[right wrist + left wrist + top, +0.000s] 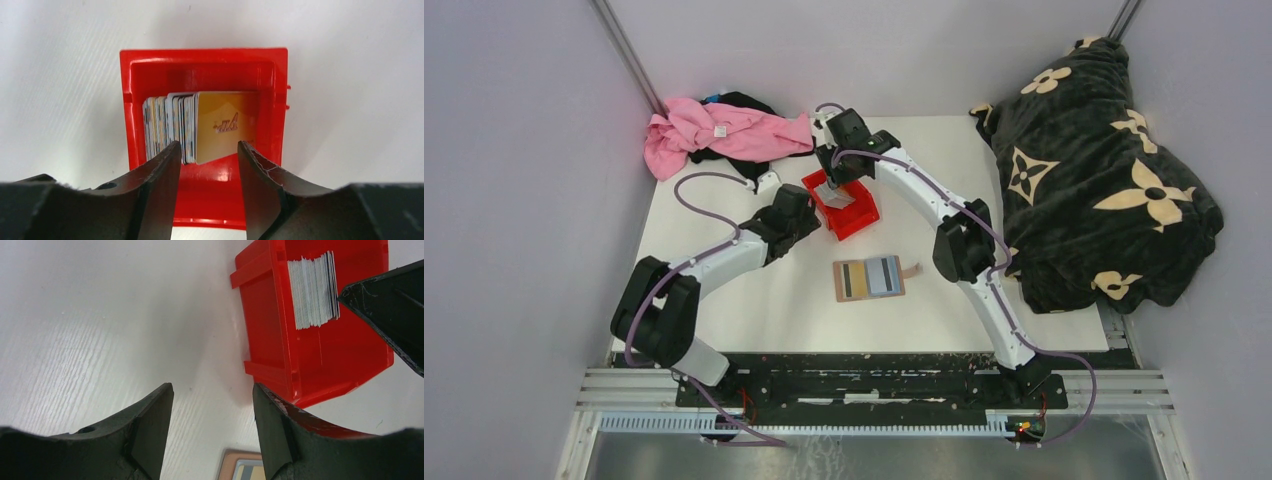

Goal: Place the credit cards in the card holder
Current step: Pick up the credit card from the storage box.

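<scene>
A stack of credit cards (172, 127) stands on edge in a red bin (205, 65), with a gold-yellow card (225, 125) at its right end. My right gripper (206, 150) hangs open and empty just above the bin (849, 215), its jaws either side of the gold card's near edge. The tan-brown card holder (869, 278) lies open on the table with cards in its slots; its corner shows in the left wrist view (230, 465). My left gripper (212, 410) is open and empty above the table, beside the bin (280, 330) and its cards (312, 290).
A pink cloth (714, 130) over a dark garment lies at the back left. A black blanket with cream flower marks (1104, 170) covers the right side. The right arm's finger (395, 305) crosses the left wrist view.
</scene>
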`<state>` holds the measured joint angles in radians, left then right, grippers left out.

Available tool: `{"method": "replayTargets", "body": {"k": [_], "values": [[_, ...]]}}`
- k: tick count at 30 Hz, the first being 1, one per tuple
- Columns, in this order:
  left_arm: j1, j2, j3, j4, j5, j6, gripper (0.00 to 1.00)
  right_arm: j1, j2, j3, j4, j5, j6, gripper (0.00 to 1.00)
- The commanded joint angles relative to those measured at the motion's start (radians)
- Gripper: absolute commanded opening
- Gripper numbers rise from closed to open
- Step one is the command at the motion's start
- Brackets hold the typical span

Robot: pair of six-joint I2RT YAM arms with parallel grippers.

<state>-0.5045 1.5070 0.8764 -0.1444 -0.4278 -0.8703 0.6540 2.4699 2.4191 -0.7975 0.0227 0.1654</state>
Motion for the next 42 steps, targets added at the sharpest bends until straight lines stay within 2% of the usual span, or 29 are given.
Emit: {"method": "replayTargets", "body": {"k": [1,15,21,31,42], "values": [[0.017,0.052,0.072,0.048,0.015,-0.024,0.67,-0.010,0.043,0.100,0.020,-0.058,0.017,0.52],[0.081,0.128,0.077,0.100,0.077,-0.016,0.66,-0.051,0.165,0.162,0.056,-0.195,0.128,0.54],[0.092,0.190,0.105,0.115,0.120,-0.018,0.66,-0.054,0.194,0.158,0.040,-0.229,0.146,0.51],[0.093,0.268,0.160,0.129,0.176,-0.032,0.64,-0.060,0.160,0.107,0.035,-0.247,0.149,0.43],[0.092,0.284,0.174,0.124,0.189,-0.041,0.63,-0.052,0.102,0.079,0.032,-0.283,0.166,0.38]]}}
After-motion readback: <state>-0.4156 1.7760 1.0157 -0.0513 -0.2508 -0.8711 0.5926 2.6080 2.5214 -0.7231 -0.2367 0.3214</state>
